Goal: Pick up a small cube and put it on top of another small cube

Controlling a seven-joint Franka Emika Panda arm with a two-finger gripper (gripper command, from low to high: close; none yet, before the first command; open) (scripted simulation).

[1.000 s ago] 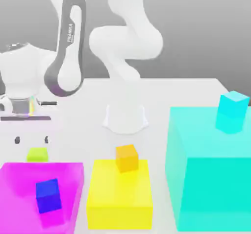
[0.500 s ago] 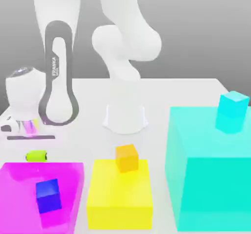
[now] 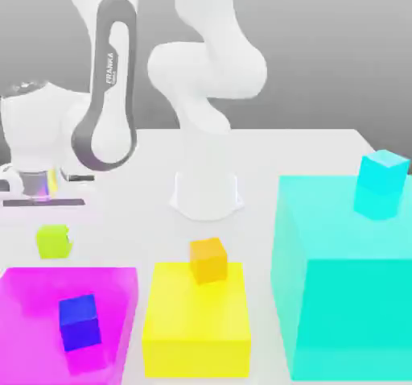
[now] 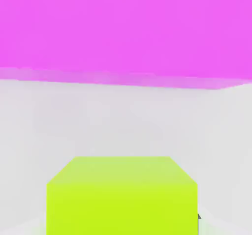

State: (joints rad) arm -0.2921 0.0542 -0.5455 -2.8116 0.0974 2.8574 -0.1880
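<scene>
Checking in on the stacking sim. Spotted the small lime cube (image 3: 54, 241) over on the exterior view's left, right under the gripper (image 3: 51, 218), just behind the back edge of the magenta block (image 3: 32, 295) and not touching it. Can't say from that angle whether it rests on the white table (image 3: 145, 222) or hangs a bit above it. Can't tell whether the gripper is clamped or spread either, so no call on that.

From the hand view, seeing the same cube (image 4: 122, 194) up close: flat, matte, plain yellow-green faces, crisp straight edges, no markings. Beyond it, a strip of pale table and then the magenta block (image 4: 126, 27) as a wide, smooth band of solid colour.

Rest of the scene, going across the exterior view:
- Got a dark blue cube (image 3: 80, 322) sitting on the magenta block, which looks slightly see-through and glossy.
- Next to that, a bright yellow block (image 3: 195, 327), low and boxy, with an orange cube (image 3: 209, 259) on top near its back edge.
- On the right, a much taller cyan block (image 3: 346, 295), with a little cyan cube (image 3: 381, 184) perched at its far corner.

Also worth noting the arm (image 3: 109, 93): rounded white shells with a grey oval panel and smooth plastic-looking joints, rising from a round white base (image 3: 206, 194) behind the yellow block. All small cubes look about the same size, all plain and untextured.
</scene>
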